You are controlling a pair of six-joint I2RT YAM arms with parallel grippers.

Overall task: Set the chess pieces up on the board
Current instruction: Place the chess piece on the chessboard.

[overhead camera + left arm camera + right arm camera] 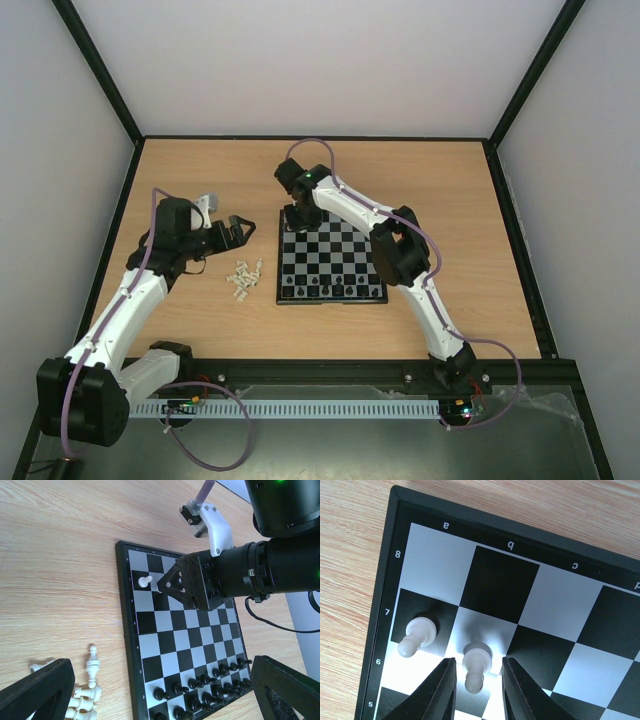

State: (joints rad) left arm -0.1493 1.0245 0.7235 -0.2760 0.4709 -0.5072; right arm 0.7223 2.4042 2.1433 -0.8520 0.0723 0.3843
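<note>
The board [345, 262] lies at mid-table with two rows of black pieces [330, 290] along its near edge. My right gripper [300, 222] is down over the far-left corner, open. In the right wrist view its jaws [477, 680] flank a white pawn [476, 666] standing on the board [500, 580], with gaps on both sides. Another white pawn [417, 635] stands one square to its left. My left gripper [232, 235] is open and empty, left of the board, above a pile of white pieces [243, 279].
In the left wrist view the white pile [85, 695] lies on bare wood by the board's left edge [125, 645], and the black rows [210, 680] fill the near squares. Black frame rails border the table.
</note>
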